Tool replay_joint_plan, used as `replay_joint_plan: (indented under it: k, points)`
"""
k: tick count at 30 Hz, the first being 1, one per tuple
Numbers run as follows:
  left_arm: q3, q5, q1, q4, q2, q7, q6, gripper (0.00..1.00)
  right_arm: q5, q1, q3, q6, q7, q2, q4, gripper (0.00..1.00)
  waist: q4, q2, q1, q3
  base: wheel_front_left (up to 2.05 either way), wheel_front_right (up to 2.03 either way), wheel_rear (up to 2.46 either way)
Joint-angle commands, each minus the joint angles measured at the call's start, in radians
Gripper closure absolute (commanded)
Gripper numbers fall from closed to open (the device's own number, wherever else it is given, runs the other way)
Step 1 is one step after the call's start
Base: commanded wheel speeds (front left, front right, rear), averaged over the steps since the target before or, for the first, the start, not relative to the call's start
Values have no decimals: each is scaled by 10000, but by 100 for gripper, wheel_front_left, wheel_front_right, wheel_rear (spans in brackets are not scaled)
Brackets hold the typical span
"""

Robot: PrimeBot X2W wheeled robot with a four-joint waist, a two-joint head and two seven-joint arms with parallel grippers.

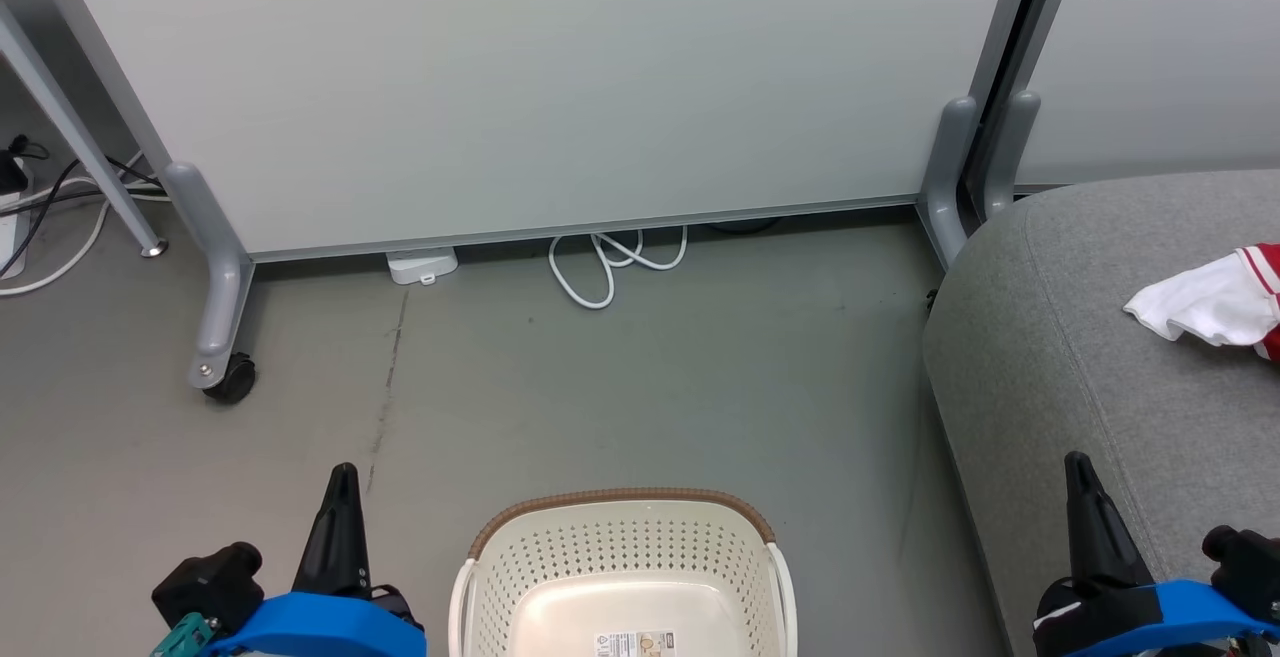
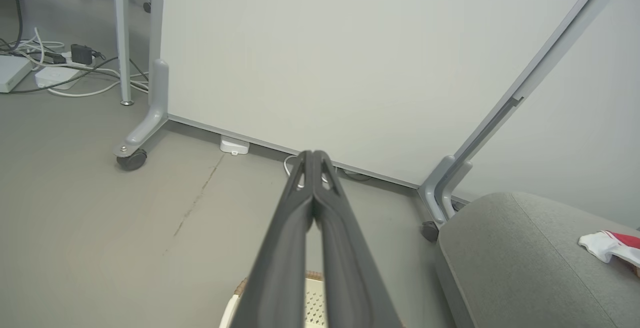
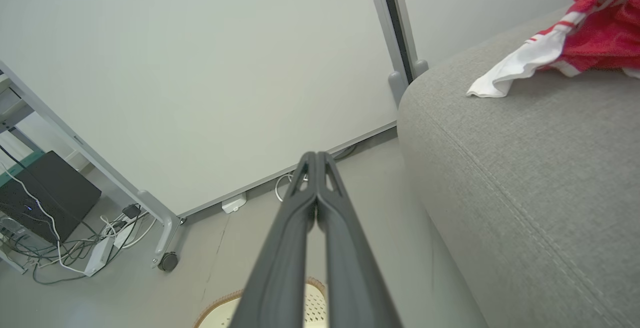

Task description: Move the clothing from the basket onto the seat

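1. Head view: we see the basket (image 1: 620,499) on the grey floor (image 1: 650,387) at the bottom centre, its bare inner bottom and label sticker showing. The seat (image 1: 1080,387) is at the right, apart from the basket. The clothing (image 1: 1215,302) lies on the seat at the right edge of the view, a white fold with red behind it. Our left gripper (image 1: 343,477) stands at the lower left, beside the basket, its fingers closed into a single dark point. Our right gripper (image 1: 1078,467) stands at the lower right over the seat's front edge and is closed the same way. Behind them are a pale partition panel (image 1: 550,87) on a caster (image 1: 232,377) and a looped white cable (image 1: 610,262).

2. Left wrist view: we look along the left gripper (image 2: 313,156), whose two fingers are pressed together at the tips. A strip of the basket (image 2: 315,308) shows between the fingers near the bottom edge. The seat (image 2: 525,258) is at the lower right, with the clothing (image 2: 607,245) on top of it near the right edge.

3. Right wrist view: the right gripper (image 3: 316,156) is likewise closed, tip against tip. The seat (image 3: 525,168) takes up the right side. The clothing (image 3: 595,38) is heaped on it at the upper right, red fabric with a white band trailing toward us. The basket's (image 3: 220,310) brown rim shows at the bottom edge.
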Motion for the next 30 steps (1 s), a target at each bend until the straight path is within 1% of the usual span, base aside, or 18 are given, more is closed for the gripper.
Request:
replay_joint_plan:
  k: [1, 14, 30]
  points:
    - [125, -412, -356, -178, 4, 96, -22, 100, 434, -283, -19, 0, 110, -22, -172, 100, -7, 0, 0, -1, 0, 0, 0]
    - [388, -2463, -497, -255, 3, 608, -74, 100, 2488, -445, -24, 0, 625, -17, -178, 100, -69, 0, 0, -14, 0, 0, 0]
    - [668, -4615, -639, -327, 2, 1158, -132, 100, 4635, -593, -40, 1, 1168, -11, -175, 100, -145, 0, 0, -30, 0, 0, 0]
